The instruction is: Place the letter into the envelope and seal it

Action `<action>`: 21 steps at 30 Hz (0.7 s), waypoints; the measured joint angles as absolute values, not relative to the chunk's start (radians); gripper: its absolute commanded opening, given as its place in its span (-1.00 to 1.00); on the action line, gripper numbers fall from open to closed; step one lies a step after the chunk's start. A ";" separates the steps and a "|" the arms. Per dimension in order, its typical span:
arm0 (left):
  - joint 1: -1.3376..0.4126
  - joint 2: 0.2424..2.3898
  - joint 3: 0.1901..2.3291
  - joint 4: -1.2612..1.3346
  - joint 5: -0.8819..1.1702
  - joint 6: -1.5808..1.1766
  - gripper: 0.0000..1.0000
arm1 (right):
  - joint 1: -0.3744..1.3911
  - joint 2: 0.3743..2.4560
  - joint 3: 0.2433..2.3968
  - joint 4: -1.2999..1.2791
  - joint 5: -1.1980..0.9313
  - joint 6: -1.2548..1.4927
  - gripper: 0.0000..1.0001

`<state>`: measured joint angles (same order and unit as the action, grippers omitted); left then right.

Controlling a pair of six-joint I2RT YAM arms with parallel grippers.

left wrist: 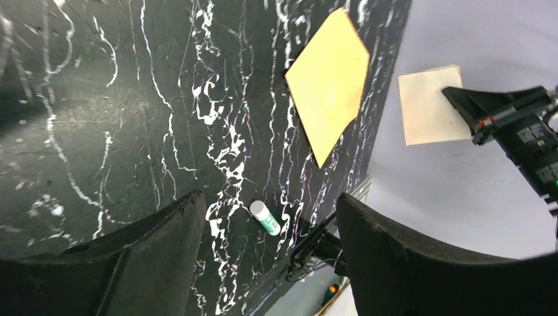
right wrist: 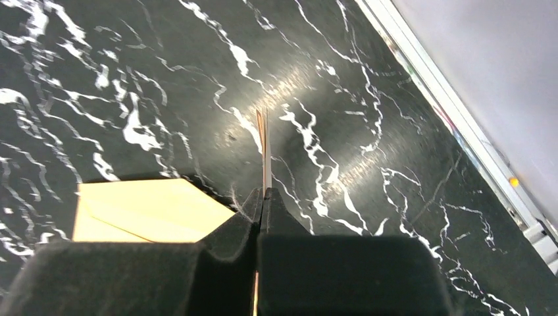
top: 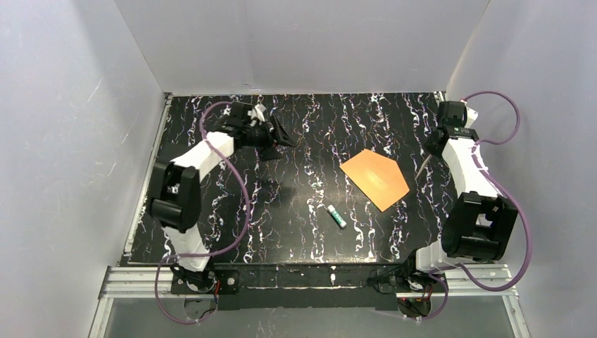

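Note:
The orange-brown envelope (top: 375, 177) lies flat on the black marbled table, right of centre, flap open. It also shows in the left wrist view (left wrist: 329, 82) and the right wrist view (right wrist: 145, 210). My right gripper (top: 431, 150) is shut on the letter (top: 424, 167) and holds it upright above the table, right of the envelope. The letter shows edge-on between the shut jaws (right wrist: 265, 151), and its pale face shows in the left wrist view (left wrist: 428, 105). My left gripper (top: 287, 136) is open and empty at the back left, raised off the table.
A white and green glue stick (top: 336, 215) lies on the table in front of the envelope; it also shows between my left fingers (left wrist: 265, 218). Grey walls enclose the table on three sides. A metal rail (right wrist: 460, 125) runs along the table's right edge.

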<state>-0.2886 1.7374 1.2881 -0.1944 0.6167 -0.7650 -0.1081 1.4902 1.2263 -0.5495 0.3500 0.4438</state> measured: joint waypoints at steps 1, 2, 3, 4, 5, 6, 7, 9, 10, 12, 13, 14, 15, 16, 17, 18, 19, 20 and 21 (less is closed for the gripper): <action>-0.306 1.778 1.301 -0.200 0.614 -0.780 0.40 | -0.116 1.483 1.206 -0.552 0.354 0.440 -0.97; -0.321 1.812 1.315 -0.207 0.613 -0.792 0.40 | -0.119 1.478 1.184 -0.552 0.358 0.437 -0.97; -0.337 1.842 1.330 -0.212 0.612 -0.805 0.40 | -0.118 1.476 1.163 -0.554 0.362 0.435 -0.97; -0.352 1.867 1.348 -0.216 0.613 -0.814 0.39 | -0.118 1.474 1.147 -0.556 0.363 0.430 -0.97; -0.365 1.891 1.369 -0.218 0.614 -0.823 0.39 | -0.117 1.474 1.121 -0.558 0.364 0.421 -0.97; -0.375 1.906 1.385 -0.217 0.614 -0.829 0.39 | -0.115 1.474 1.105 -0.560 0.364 0.416 -0.97; -0.387 1.923 1.405 -0.217 0.616 -0.837 0.38 | -0.115 1.474 1.086 -0.562 0.363 0.409 -0.97; -0.406 1.948 1.440 -0.208 0.622 -0.850 0.38 | -0.115 1.474 1.059 -0.579 0.360 0.393 -0.97; -0.417 1.958 1.452 -0.204 0.627 -0.857 0.38 | -0.115 1.474 1.050 -0.580 0.358 0.388 -0.97; -0.429 1.969 1.460 -0.189 0.637 -0.866 0.39 | -0.115 1.476 1.040 -0.577 0.347 0.378 -0.97; -0.435 1.975 1.462 -0.181 0.643 -0.873 0.39 | -0.114 1.477 1.035 -0.572 0.337 0.372 -0.97; -0.439 1.981 1.462 -0.176 0.648 -0.877 0.39 | -0.109 1.478 1.024 -0.559 0.321 0.363 -0.97; -0.442 1.987 1.462 -0.171 0.655 -0.884 0.38 | -0.106 1.480 1.011 -0.545 0.303 0.358 -0.97; -0.443 1.993 1.462 -0.164 0.662 -0.890 0.39 | -0.101 1.483 0.997 -0.530 0.283 0.353 -0.97; -0.443 2.000 1.462 -0.159 0.668 -0.895 0.39 | -0.092 1.487 0.983 -0.516 0.261 0.346 -0.97; -0.443 2.009 1.462 -0.153 0.675 -0.900 0.39 | -0.080 1.491 0.970 -0.504 0.236 0.342 -0.97; -0.443 2.018 1.462 -0.150 0.679 -0.904 0.39 | -0.065 1.494 0.962 -0.495 0.212 0.339 -0.97; -0.443 2.025 1.462 -0.147 0.683 -0.908 0.39 | -0.049 1.495 0.954 -0.484 0.188 0.338 -0.97; -0.442 2.032 1.462 -0.146 0.686 -0.911 0.38 | -0.036 1.495 0.950 -0.475 0.167 0.338 -0.97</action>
<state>-0.4423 2.0323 1.4620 -0.1459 0.6861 -0.9108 -0.0364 1.4952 0.9501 -0.4751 0.1665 0.3378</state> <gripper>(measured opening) 0.694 0.031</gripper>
